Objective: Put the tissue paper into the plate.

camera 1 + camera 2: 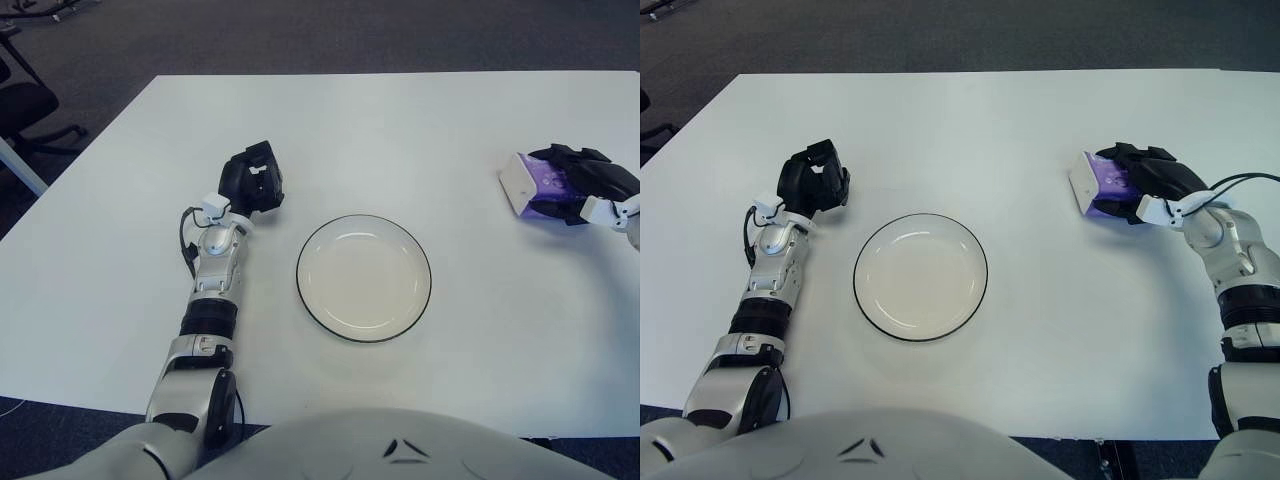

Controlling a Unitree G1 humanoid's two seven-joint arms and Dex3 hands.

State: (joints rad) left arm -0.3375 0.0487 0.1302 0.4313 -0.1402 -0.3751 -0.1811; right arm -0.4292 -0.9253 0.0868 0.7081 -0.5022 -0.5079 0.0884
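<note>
Tissue pack (1098,186) sits far out on the right side of the white table (970,110), a small purple-and-white packet, and the right hand (1152,180) is right there on it. Dark fingers (1140,156) are curled over the top and down the near side of the pack, so by the look of it the hand is closing on it, though whether the packet is clear of the tabletop is hard to call from up here. Its white end face points left, towards the middle of the table, and its long axis seems to run roughly left to right, in line with the way the hand reaches in.

Now the key line: the plate (920,277), white with a dark rim and nothing in it, lies well apart from the pack, off to the left and nearer the robot's body. So the carry ahead, I'd say, is a sweep inwards and back towards the torso. The right forearm comes up from the lower right edge with the wrist bent inwards.

Over on the other side, the left hand (815,178) shows up and to the left of the plate, fingers curled with nothing in them, arm stretched along the table. It is the nearer hand to the plate, but nowhere near the pack.
</note>
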